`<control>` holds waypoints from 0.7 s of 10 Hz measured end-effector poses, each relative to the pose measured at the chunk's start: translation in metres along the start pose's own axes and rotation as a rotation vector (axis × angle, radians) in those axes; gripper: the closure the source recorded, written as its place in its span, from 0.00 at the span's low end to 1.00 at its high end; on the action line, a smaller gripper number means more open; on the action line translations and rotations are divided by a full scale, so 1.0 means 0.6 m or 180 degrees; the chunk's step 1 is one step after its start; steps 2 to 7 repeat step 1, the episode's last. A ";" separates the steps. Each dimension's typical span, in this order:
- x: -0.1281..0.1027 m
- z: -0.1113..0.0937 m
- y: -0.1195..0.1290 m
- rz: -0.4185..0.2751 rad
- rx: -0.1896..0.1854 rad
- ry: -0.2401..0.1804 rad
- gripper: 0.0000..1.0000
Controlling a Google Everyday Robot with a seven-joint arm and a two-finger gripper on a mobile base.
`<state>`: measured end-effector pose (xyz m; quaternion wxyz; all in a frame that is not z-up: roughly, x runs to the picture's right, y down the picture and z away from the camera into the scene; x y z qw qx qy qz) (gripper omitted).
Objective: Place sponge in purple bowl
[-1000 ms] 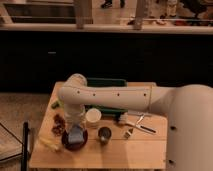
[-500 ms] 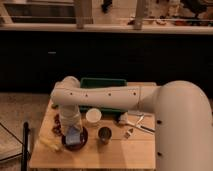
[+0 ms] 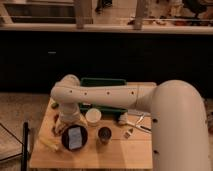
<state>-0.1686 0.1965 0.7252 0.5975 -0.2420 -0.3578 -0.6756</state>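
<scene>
Since the earlier frames the arm is swinging left, uncovering the purple bowl (image 3: 75,138). From the camera view, the sponge (image 3: 75,138) is lying inside that bowl, long axis roughly upright in frame. Just above it the gripper (image 3: 70,118) is hanging open.

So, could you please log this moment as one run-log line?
sponge: inside purple bowl | gripper: above bowl's rim, left table side | white cup: right of bowl
</scene>
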 end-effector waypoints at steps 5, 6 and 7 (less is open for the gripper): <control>0.012 -0.008 -0.004 0.0036 0.0016 0.0019 0.20; 0.012 -0.008 -0.004 0.0036 0.0016 0.0019 0.20; 0.012 -0.008 -0.004 0.0036 0.0016 0.0019 0.20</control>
